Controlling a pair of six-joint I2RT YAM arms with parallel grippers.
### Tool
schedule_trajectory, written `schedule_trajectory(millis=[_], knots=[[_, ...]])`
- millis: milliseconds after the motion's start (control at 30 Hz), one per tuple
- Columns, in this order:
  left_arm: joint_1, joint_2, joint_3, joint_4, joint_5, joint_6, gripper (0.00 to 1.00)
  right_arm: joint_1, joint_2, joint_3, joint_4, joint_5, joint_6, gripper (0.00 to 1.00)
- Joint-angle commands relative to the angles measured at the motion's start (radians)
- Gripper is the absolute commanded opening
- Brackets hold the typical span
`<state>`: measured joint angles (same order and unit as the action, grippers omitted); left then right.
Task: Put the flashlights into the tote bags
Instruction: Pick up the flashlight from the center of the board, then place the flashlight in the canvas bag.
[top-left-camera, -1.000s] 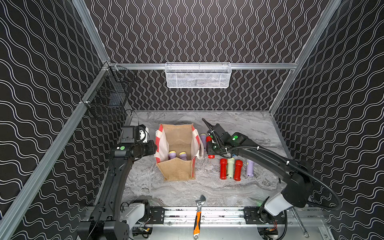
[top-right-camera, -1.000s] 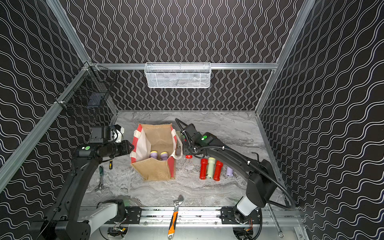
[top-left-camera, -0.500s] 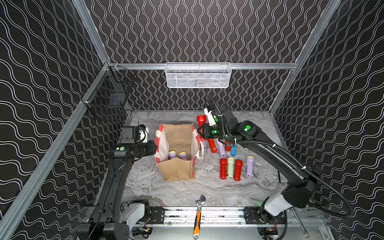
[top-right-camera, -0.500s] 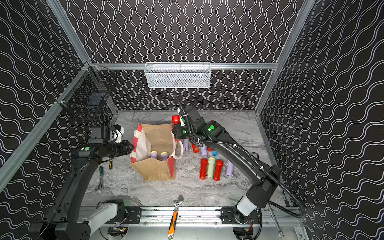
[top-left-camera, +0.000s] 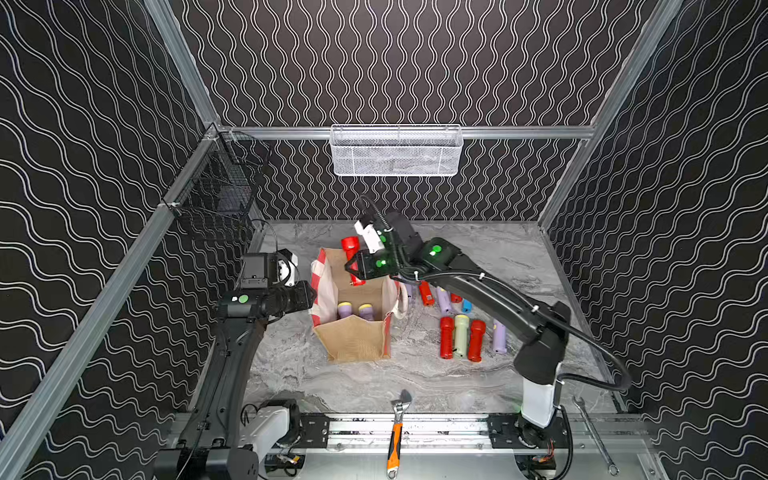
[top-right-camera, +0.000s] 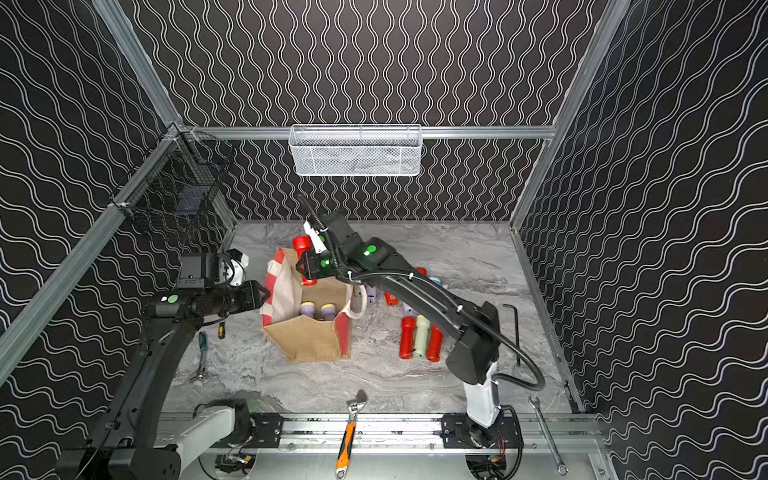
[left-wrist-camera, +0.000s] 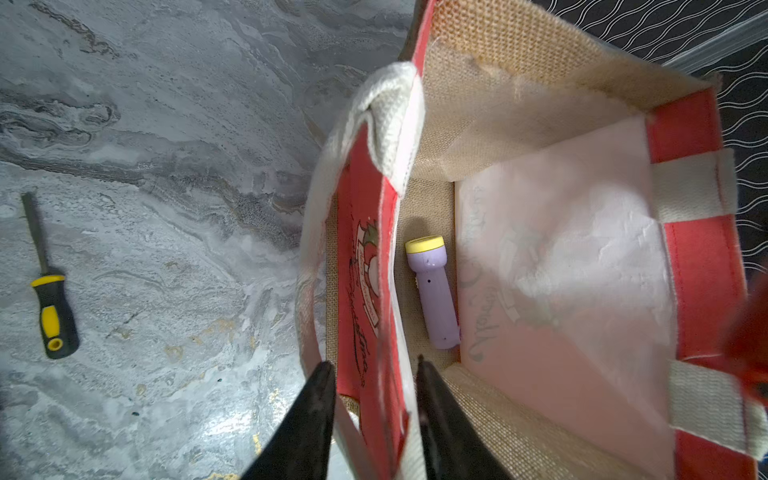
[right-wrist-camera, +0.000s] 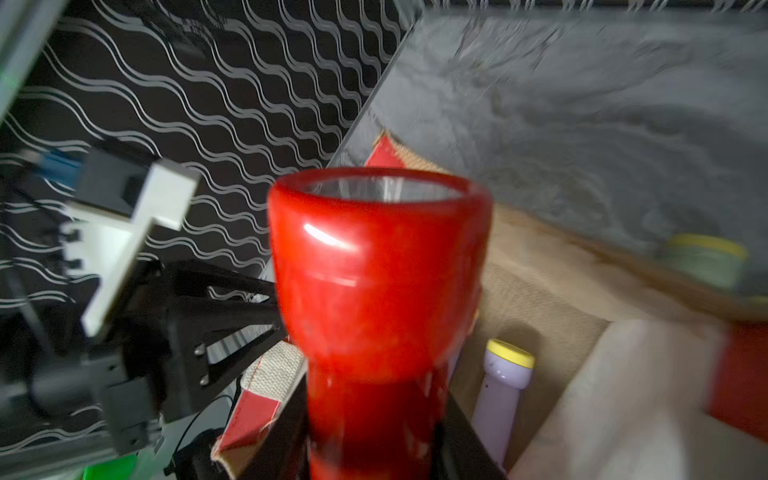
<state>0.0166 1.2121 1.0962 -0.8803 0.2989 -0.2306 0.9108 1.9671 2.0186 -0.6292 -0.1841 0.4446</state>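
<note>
The grey marbled worktop (top-left-camera: 519, 257) lies bare along its back edge, a black hex key lies on its far right side, and there's a clear strip between the bag and the front rail. The bag (top-left-camera: 353, 345) stands left of centre with its mouth open and its near rim buckled. The left pincer (left-wrist-camera: 374, 365) straddles the rim of the bag's striped side panel, one jaw outside and one inside. Whether it actually pinches the cloth I cannot tell. The right pincer (top-left-camera: 356, 270), reaching in from the right, is clamped on a red torch (top-left-camera: 350, 245) over the back of the bag's mouth. The torch's long axis runs away from the pincer, head uppermost in both top views and tail toward the opening. Two lilac torches (top-left-camera: 344, 309) lie side by side on the bag's floor. Right of the bag, four torches (top-left-camera: 460, 340) lie in a parallel row, heads toward the back wall. More sit behind them, partly under the right arm. A wrench (top-left-camera: 397, 428) rests across the front rail.
</note>
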Motion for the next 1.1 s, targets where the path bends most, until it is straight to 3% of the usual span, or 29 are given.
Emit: schedule_trajectory(millis=[0, 267, 567, 700, 1067], knots=[[0.000, 0.009, -0.007, 0.035, 0.002, 0.011, 0.39, 0.003, 0.052, 0.029, 0.014, -0.034, 0.004, 0.21], [-0.029, 0.021, -0.048, 0.048, 0.024, 0.010, 0.40, 0.016, 0.170, 0.007, 0.009, -0.089, 0.046, 0.21], [-0.034, 0.025, -0.039, 0.056, 0.030, 0.011, 0.26, 0.028, 0.186, -0.092, 0.036, -0.160, 0.094, 0.21], [-0.038, 0.013, -0.041, 0.076, 0.077, 0.015, 0.25, 0.031, 0.202, -0.146, 0.069, -0.226, 0.116, 0.21], [-0.047, 0.006, -0.047, 0.074, 0.080, 0.020, 0.21, 0.021, 0.332, -0.086, 0.026, -0.290, 0.089, 0.22]])
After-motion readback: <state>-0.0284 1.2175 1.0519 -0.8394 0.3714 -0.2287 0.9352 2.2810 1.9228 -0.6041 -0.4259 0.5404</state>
